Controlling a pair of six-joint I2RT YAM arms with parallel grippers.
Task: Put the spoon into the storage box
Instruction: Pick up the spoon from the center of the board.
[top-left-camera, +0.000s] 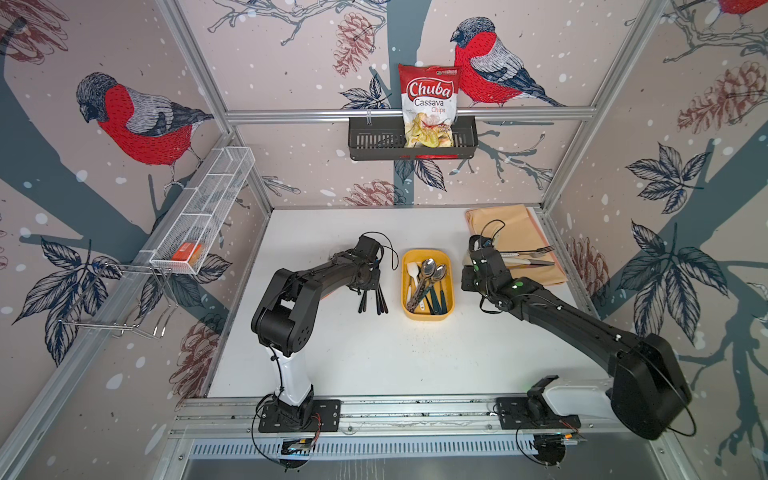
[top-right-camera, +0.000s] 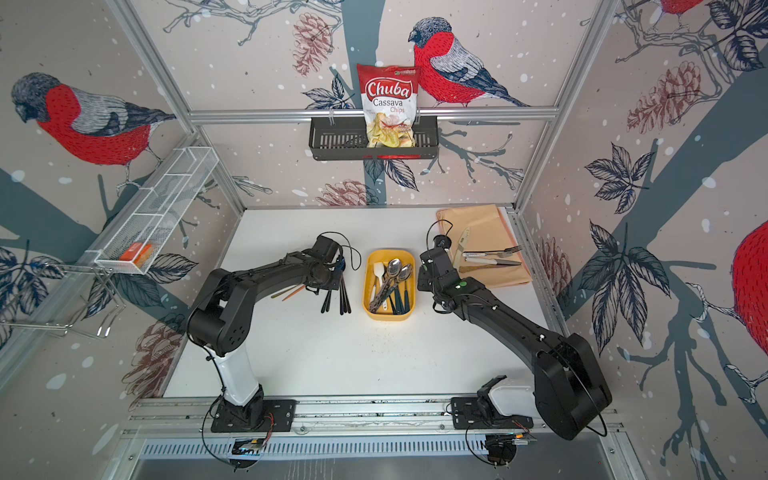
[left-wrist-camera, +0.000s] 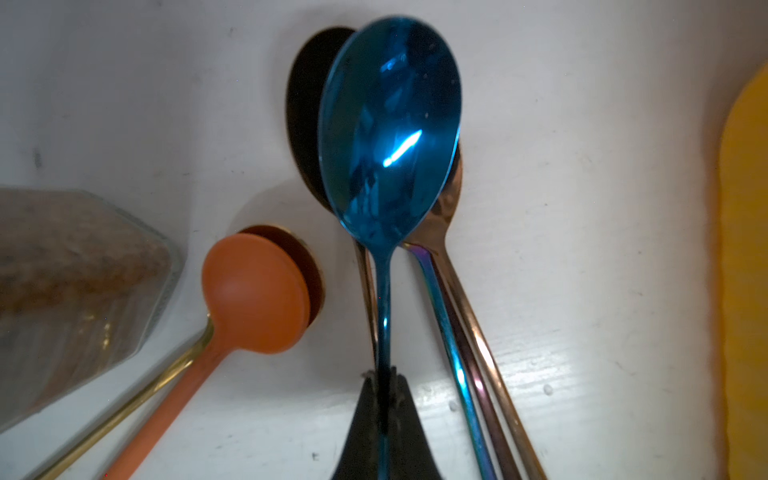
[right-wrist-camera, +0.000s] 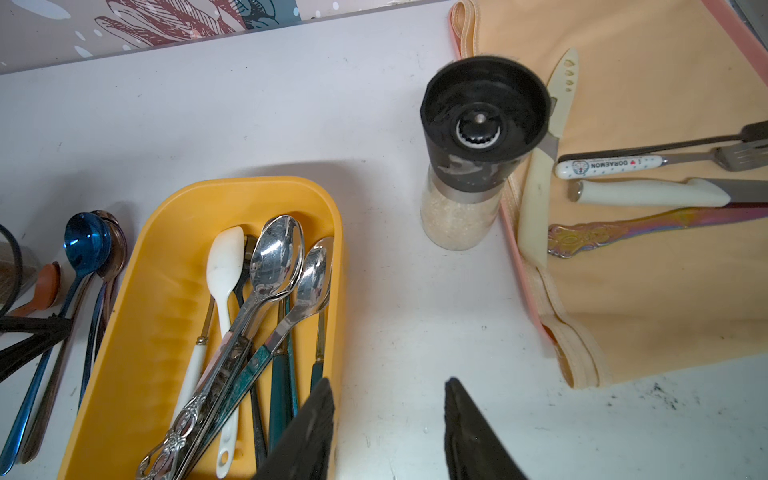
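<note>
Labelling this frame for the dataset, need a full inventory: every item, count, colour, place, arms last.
storage box: 1, yellow, table centre, holding several silver, white and green-handled spoons
blue spoon: 1, blue, beside the box, handle pinched by the left gripper
other loose spoons: about five, orange, gold, copper and iridescent, around it on the table
grinder: 1, black top, clear body, by the cloth
cloth: 1, peach, far right corner, bearing knives and a fork
chips bag: 1, red and white, in the black wall basket
wire basket: 1, white, left wall, holding an orange box
left gripper: shut on the blue spoon
right gripper: open, empty, near the box
</note>
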